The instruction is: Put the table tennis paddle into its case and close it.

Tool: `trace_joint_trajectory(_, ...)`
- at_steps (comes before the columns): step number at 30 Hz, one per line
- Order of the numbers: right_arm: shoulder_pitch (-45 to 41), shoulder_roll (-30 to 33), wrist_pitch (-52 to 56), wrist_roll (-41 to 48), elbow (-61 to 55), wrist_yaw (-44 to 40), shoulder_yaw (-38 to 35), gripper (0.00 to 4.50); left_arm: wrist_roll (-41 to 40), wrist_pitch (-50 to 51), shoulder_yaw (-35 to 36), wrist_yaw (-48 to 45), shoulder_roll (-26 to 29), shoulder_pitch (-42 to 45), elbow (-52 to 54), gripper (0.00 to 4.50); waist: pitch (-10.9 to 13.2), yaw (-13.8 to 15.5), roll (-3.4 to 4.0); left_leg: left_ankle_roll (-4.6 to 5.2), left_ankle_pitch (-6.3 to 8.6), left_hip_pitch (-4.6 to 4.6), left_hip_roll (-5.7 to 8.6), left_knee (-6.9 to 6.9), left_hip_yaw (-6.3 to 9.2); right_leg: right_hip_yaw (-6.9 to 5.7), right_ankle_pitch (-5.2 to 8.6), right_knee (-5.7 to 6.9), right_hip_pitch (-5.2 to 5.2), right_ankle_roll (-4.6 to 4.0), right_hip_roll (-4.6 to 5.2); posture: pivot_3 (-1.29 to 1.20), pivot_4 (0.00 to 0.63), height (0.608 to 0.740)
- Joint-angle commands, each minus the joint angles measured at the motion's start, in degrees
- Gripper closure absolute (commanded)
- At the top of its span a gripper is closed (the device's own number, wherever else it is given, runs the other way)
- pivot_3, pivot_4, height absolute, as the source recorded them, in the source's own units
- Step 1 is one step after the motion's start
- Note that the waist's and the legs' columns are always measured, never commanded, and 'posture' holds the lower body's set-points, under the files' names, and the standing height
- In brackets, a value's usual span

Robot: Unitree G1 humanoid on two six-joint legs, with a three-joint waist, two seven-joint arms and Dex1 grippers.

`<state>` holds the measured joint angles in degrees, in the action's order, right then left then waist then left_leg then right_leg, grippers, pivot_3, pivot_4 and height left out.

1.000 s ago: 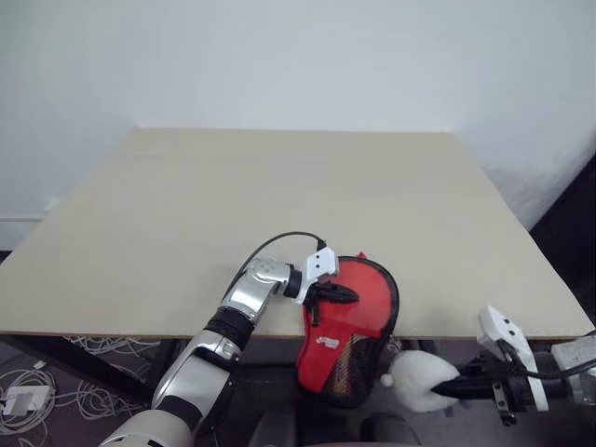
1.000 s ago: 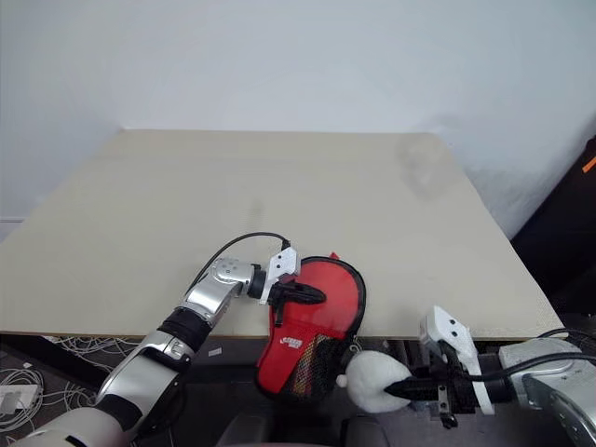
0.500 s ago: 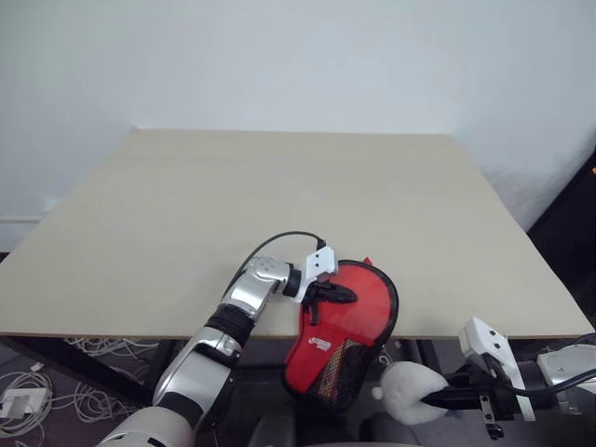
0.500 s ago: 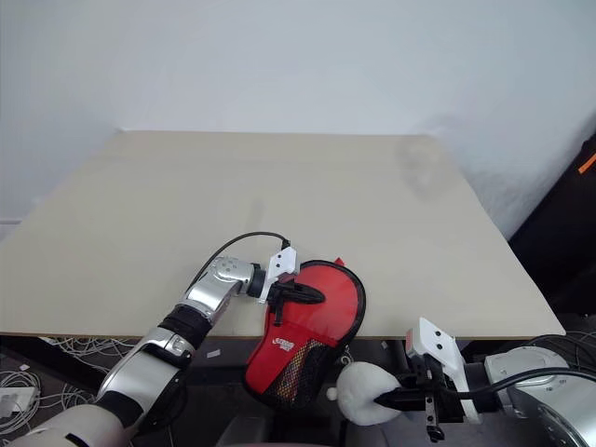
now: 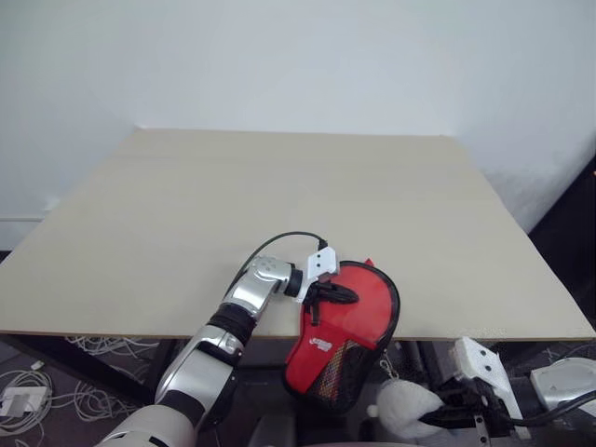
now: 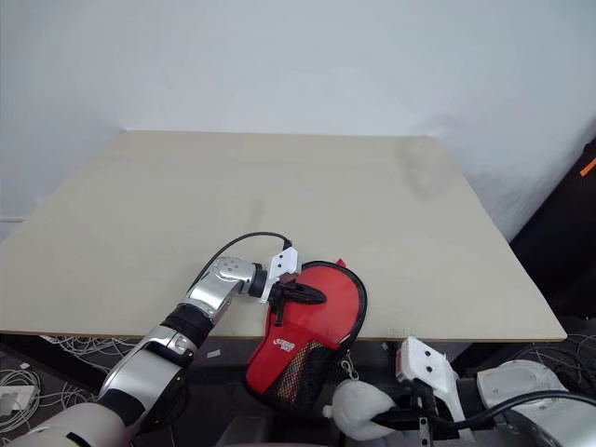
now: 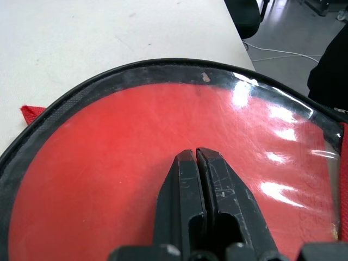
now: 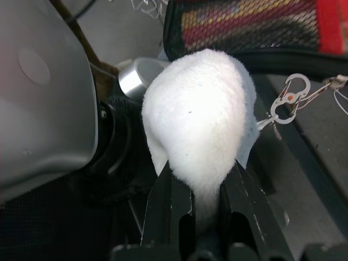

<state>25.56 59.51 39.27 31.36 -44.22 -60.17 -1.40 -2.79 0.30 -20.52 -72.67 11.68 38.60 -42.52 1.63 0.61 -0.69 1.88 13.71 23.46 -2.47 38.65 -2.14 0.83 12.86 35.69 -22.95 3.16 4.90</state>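
1. Our biggest worry is the case (image 5: pixel 343 333) sliding off the desk (image 5: pixel 279 214). It lies at the near edge with its round end on the top and its mesh end hanging over the lip. Only our left claw (image 5: pixel 328 294), fingers shut together, presses on the clear panel to hold it. If that pressure eases or the arm shifts, we judge the overhanging weight could tip the whole thing to the floor.

2. The paddle (image 7: pixel 136 163) seems to sit inside already: its red face shows through the clear panel. We cannot tell whether the zip is run, so a tug on the white pompom (image 8: pixel 198 136) could pull the case out from under the left claw rather than close it.

3. Our right claw (image 6: pixel 396 421) is clamped on that pompom, below desk level beside the mesh end. A small clip (image 8: pixel 288 98) and cord join the pompom to the case. A hard or crooked pull might, we think, strain that link or slip the soft fluff from the fingers.

4. The desk is a pale wood-look top, smooth and bare apart from the case, so it offers little grip against sliding.

5. The room is plain: a white wall (image 5: pixel 298 56) behind, cables (image 5: pixel 37 391) on the floor under the left side, dark shapes at the right.
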Motion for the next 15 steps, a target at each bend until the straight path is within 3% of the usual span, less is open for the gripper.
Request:
trace_joint_trajectory(1,1.8,1.6,-1.3,-1.1,-3.3,-1.5,4.0,4.44,3.0,0.9,-1.5,0.8,0.7,-1.1,-2.9,4.5,-0.1,0.0,-0.02,0.0,0.0,0.0,0.0,0.0,0.0,0.0,0.0,0.0,0.0,0.0,0.0,0.0,0.0,0.74)
trace_joint_trajectory(7,0.0,1.1,-2.8,-3.7,0.0,-0.5,5.2,4.44,3.0,0.8,-1.5,0.8,0.7,-1.1,-3.0,4.5,-0.3,0.0,-0.16,0.0,0.03,-0.01,0.0,0.0,-0.01,0.0,0.02,-0.01,0.0,0.02,0.0,0.0,0.0,0.74)
trace_joint_trajectory(15,-15.1,-0.4,-2.8,-4.9,13.5,0.3,3.6,4.44,3.2,0.8,-1.6,0.8,0.6,-0.9,-3.3,4.5,-0.4,-0.2,-0.19,-0.01,0.04,-0.13,-0.02,0.08,-0.03,0.01,0.01,0.0,0.09,0.0,0.0,0.0,0.0,0.74)
